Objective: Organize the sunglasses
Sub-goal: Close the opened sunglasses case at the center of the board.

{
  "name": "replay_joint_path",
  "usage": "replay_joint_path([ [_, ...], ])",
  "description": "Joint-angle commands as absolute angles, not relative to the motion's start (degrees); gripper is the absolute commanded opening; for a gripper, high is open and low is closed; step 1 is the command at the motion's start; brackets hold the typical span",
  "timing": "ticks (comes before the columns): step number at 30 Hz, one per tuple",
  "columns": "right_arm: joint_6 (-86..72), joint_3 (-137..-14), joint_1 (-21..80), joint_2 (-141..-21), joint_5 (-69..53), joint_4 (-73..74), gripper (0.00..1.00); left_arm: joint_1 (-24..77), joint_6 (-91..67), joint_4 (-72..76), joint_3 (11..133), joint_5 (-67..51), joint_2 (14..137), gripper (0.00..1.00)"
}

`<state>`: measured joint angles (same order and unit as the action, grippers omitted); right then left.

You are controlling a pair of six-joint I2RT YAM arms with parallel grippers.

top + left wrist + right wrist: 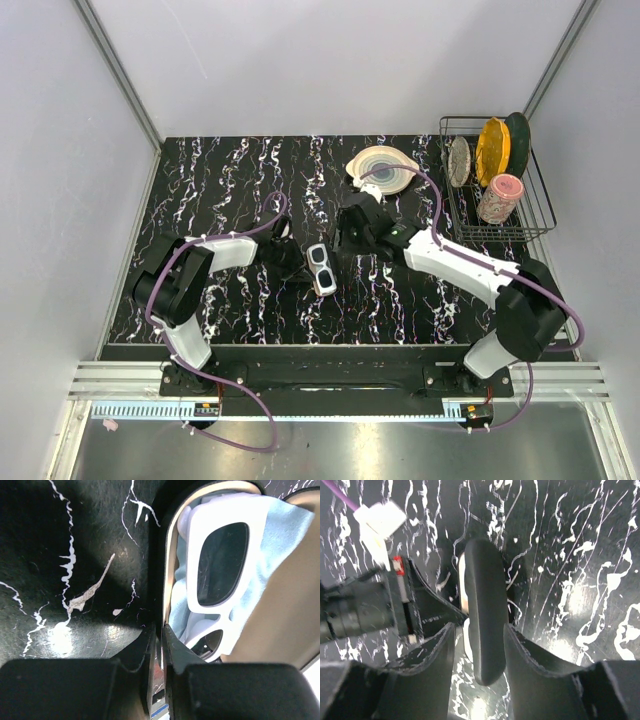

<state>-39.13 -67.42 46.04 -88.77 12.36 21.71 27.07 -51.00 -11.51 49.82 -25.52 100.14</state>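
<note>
Here, the left arm [185, 285] is folding up from its base and reaching to the right, low over the glossy black tabletop [220, 190] with its white marble-like veins. The left end effector [161, 632] is sitting at the left side of the black oblong case [159, 555]. Its jaws are standing narrow, pinching the case's thin rim between the two dark fingertips.

The right arm [470, 265] is stretching diagonally from its base towards the middle of the tabletop, with its wrist tipping down over the far right side of the case. The right end effector [478, 625] is positioned at the raised lid [487, 595], jaws partway apart. A sliver of gap is showing between one finger and the lid (whether either pad is actually touching, I cannot tell).

The sunglasses [222, 562] are lying inside the case. They are showing a smooth white frame and dark, rounded oblong lenses. They are resting on a soft light blue cloth [285, 535], which is bunching under them. The case's lining is showing tan and smooth, and the matte black lid is appearing edge-on as a rounded oblong.
</note>
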Motion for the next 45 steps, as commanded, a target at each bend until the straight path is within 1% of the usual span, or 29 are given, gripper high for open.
replay_joint_path([
  [1, -33.7, -63.8, 44.2, -88.1, 0.2, 13.5, 0.49, 27.2, -49.9, -11.5, 52.2, -24.4, 98.7, 0.13],
  [8, -33.2, -62.0, 42.5, -90.2, -4.9, 9.9, 0.48, 27.3, -49.1, -12.0, 52.7, -24.6, 98.8, 0.14],
  [12, -33.8, -61.6, 41.7, -91.8, -7.5, 9.3, 0.43, 27.5, -49.0, -12.0, 52.7, -24.5, 98.8, 0.14],
  [13, -34.0, -61.4, 41.7, -92.0, -7.3, 9.3, 0.4, 27.4, -49.0, -12.0, 52.7, -24.6, 99.0, 0.14],
  [16, -34.3, -60.7, 41.6, -91.6, -6.6, 8.9, 0.36, 27.5, -48.9, -12.0, 52.6, -24.6, 99.0, 0.14],
  [22, -34.3, -59.9, 41.2, -89.7, -3.9, 8.7, 0.36, 27.5, -48.7, -12.3, 52.6, -24.3, 98.9, 0.14],
  [36, -33.5, -59.8, 40.1, -90.5, -3.7, 9.1, 0.35, 27.6, -48.5, -12.5, 52.8, -24.3, 98.9, 0.14],
  [42, -33.7, -59.0, 39.8, -92.1, -3.7, 9.3, 0.28, 27.5, -48.3, -12.5, 52.7, -24.3, 98.7, 0.14],
  [45, -33.6, -58.6, 39.9, -92.5, -3.7, 9.3, 0.27, 27.5, -48.3, -12.5, 52.8, -24.3, 98.6, 0.14],
])
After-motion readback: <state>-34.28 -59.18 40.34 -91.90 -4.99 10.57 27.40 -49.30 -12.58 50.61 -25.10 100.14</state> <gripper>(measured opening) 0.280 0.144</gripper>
